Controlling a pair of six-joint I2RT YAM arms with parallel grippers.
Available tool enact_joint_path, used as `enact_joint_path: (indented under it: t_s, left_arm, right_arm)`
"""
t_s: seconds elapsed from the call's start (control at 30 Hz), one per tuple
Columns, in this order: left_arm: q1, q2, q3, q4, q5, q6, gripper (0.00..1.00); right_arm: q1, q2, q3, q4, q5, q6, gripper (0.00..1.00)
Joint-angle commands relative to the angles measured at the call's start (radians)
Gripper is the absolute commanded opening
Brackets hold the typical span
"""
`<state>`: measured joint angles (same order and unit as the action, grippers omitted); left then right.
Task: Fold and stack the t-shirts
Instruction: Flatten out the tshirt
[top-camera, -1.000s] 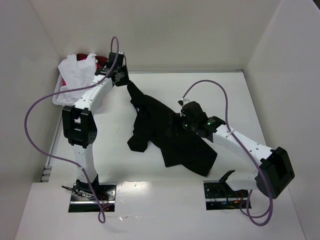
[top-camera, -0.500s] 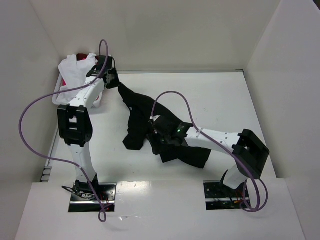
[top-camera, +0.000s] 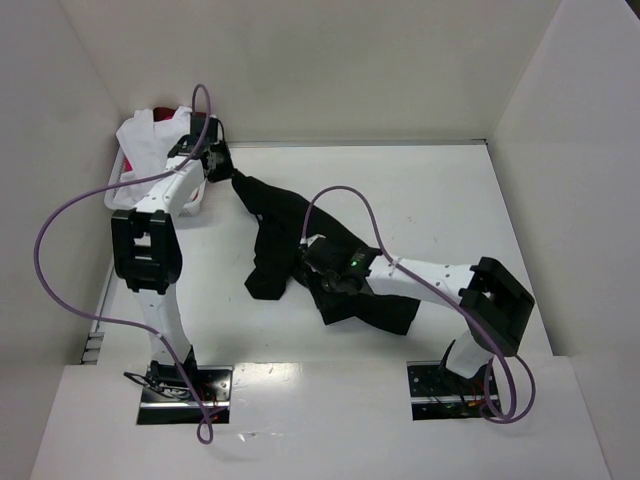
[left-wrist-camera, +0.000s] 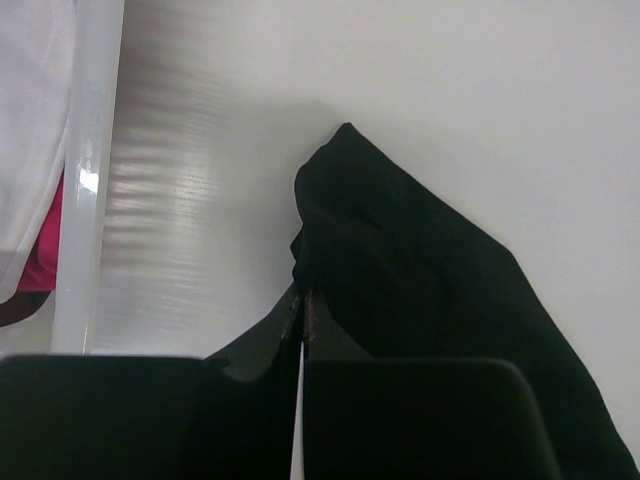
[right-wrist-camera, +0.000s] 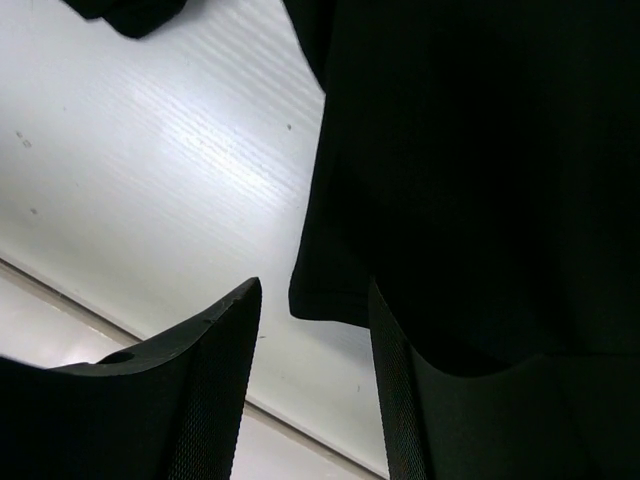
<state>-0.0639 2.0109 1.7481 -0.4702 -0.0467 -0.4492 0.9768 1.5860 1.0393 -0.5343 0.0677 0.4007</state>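
I see the bench (top-camera: 450, 200), white and smooth. The black t-shirt (top-camera: 275, 225) is the biggest item on it. It's crumpled, with one corner drawn up just beside the basket (top-camera: 115, 200) and the bulk trailing away from the basket toward mid-bench. The white t-shirt (top-camera: 150, 145) is heaped in the basket, spilling over its rim. The red t-shirt (left-wrist-camera: 40, 255) is in the basket too, only a sliver showing.

My left tool (top-camera: 222, 165) is just beside the basket, clenched on a corner of the black t-shirt. The wrist view shows cloth pinched between the closed fingers. My right tool (right-wrist-camera: 312, 292) is well apart from the basket, at the shirt's hem. Its jaws are apart, with the hem edge lying between the fingers (right-wrist-camera: 215, 380), not pinched as far as I can see.

My read on handling:
- The shirt is light, limp and unbreakable.
- It sags and bunches, and likely slides on the slick bench.
- Best hold is hem corners or shoulder seams, with the tools spread wide so it hangs flat.
- A mid-panel pinch would only gather folds.
- The cloth is thin, so a loose close may slip off.
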Motion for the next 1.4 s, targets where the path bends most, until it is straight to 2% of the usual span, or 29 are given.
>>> enact_joint_path:
  t_s: [0.0, 0.37, 0.7, 0.83, 0.93, 0.97, 1.07, 1.1, 1.2, 1.37]
  left_arm:
    - [0.004, -0.074, -0.012, 0.038, 0.013, 0.003, 0.00]
    - [0.013, -0.074, -0.030, 0.056, 0.033, 0.012, 0.00]
    - [0.022, -0.092, -0.039, 0.056, 0.033, 0.021, 0.00]
    - [0.022, -0.092, -0.039, 0.056, 0.042, 0.021, 0.00]
    - [0.022, -0.092, -0.039, 0.056, 0.042, 0.021, 0.00]
    - [0.022, -0.092, -0.039, 0.056, 0.042, 0.021, 0.00]
    - [0.022, -0.092, -0.039, 0.056, 0.042, 0.030, 0.00]
    - [0.022, -0.092, -0.039, 0.056, 0.051, 0.030, 0.00]
    - [0.032, -0.092, -0.039, 0.056, 0.051, 0.030, 0.00]
    - [0.041, -0.135, -0.026, 0.047, 0.071, 0.062, 0.00]
  right_arm:
    - [0.039, 0.035, 0.022, -0.021, 0.011, -0.016, 0.53]
    - [0.069, 0.083, 0.008, -0.030, 0.020, -0.034, 0.67]
    - [0.095, 0.180, 0.036, -0.039, 0.053, -0.034, 0.65]
    - [0.095, 0.180, 0.036, -0.039, 0.066, -0.025, 0.56]
    - [0.095, 0.189, 0.027, -0.029, 0.066, -0.016, 0.45]
    - [0.095, 0.198, 0.027, -0.029, 0.066, -0.007, 0.36]
    - [0.095, 0.207, 0.027, -0.029, 0.076, -0.007, 0.23]
    - [0.095, 0.207, 0.027, -0.029, 0.087, 0.003, 0.14]
    - [0.095, 0.180, 0.057, -0.020, 0.113, 0.012, 0.00]
    - [0.076, 0.040, 0.200, -0.036, 0.223, 0.046, 0.00]
